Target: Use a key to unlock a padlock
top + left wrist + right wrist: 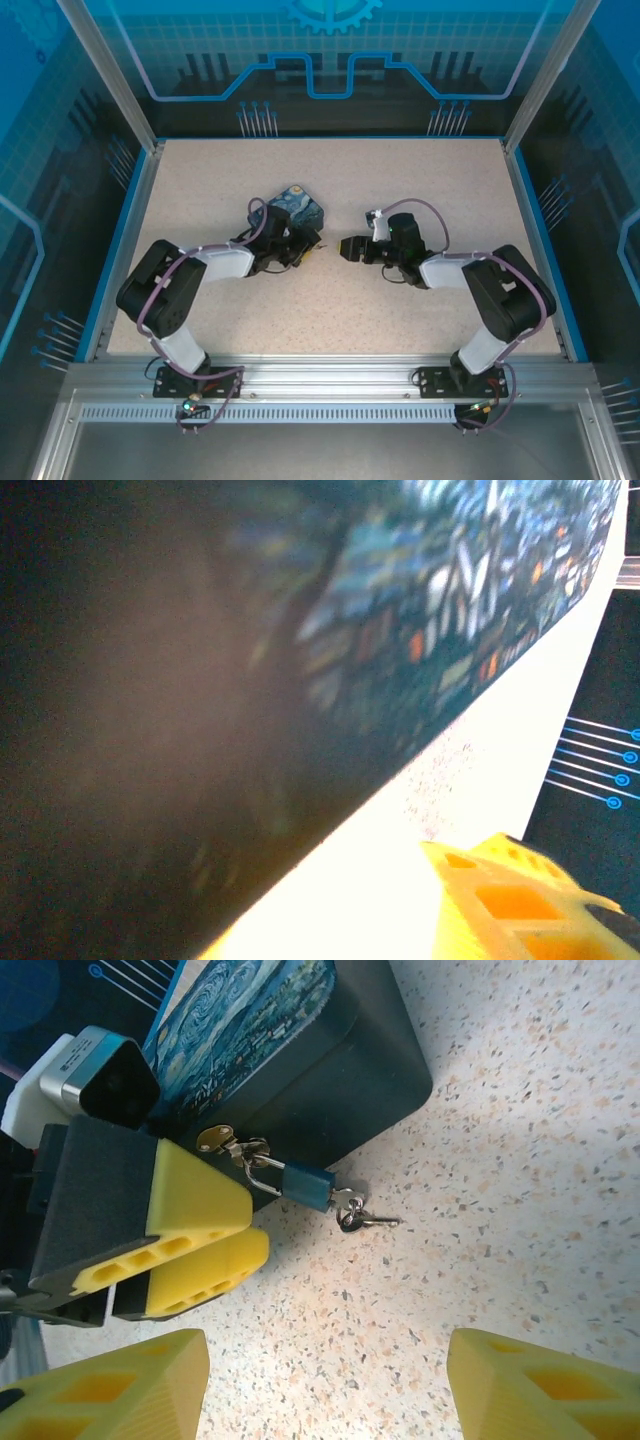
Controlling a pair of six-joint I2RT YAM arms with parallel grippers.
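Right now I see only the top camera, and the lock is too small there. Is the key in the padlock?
Observer: Yes. In the right wrist view the key sits in the lower end of the blue padlock. A small ring on it rests on the table.
Operator: Is the padlock on the tin?
Observer: Its shackle passes through the clasp on the side of the tin. Whether it is unlocked I cannot tell.
Operator: Does a gripper hold it?
Observer: No. The left gripper lies beside the shackle, gripping nothing, and the right gripper hangs open above the table.
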